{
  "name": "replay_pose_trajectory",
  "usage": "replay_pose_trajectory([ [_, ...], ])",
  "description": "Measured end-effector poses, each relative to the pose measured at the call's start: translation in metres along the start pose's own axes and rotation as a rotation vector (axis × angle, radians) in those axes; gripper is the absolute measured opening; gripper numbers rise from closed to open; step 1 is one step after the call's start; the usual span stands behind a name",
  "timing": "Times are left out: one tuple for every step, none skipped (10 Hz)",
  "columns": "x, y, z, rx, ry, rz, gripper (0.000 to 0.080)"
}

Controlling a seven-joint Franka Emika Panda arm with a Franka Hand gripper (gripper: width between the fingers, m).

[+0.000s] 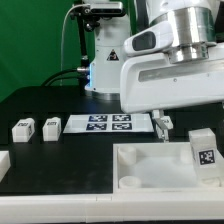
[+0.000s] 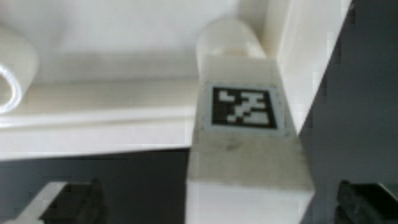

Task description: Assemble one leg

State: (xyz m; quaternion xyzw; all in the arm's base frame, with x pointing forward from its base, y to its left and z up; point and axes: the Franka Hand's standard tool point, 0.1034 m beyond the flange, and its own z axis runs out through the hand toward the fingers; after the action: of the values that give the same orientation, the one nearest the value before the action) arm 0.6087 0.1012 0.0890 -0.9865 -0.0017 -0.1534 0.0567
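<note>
A white leg point(image 2: 244, 150) with a black-and-white tag on its face reaches down between my two fingers in the wrist view, against the large white tray-like part point(image 2: 107, 110). My gripper point(image 2: 217, 205) is open, with a dark gap between each finger and the leg. In the exterior view this leg point(image 1: 203, 150) stands at the right end of the tray-like part point(image 1: 150, 168), and my gripper point(image 1: 161, 124) hangs just above the part's far edge. Two more legs point(image 1: 23, 129) point(image 1: 50, 125) lie on the black table at the exterior view's left.
The marker board point(image 1: 110, 123) lies flat behind the tray-like part. A round socket point(image 2: 9, 70) of the tray-like part shows in the wrist view. A white robot base and cables point(image 1: 95, 50) stand at the back. Another white piece point(image 1: 3, 160) sits at the left edge.
</note>
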Motion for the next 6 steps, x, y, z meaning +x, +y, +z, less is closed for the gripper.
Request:
replay_pose_trajectory([
  [0.0,-0.002,-0.001,0.013,-0.124,0.008,0.0649],
  [0.002,-0.005,-0.002,0.024,-0.218,0.012,0.0649],
  [0.001,-0.007,-0.004,0.035,-0.328,0.014,0.0649],
  [0.0,-0.008,-0.003,0.042,-0.414,0.014,0.0649],
  [0.004,-0.008,0.0,0.049,-0.478,0.014,0.0649],
  [0.014,-0.008,0.004,0.046,-0.422,0.014,0.0649],
])
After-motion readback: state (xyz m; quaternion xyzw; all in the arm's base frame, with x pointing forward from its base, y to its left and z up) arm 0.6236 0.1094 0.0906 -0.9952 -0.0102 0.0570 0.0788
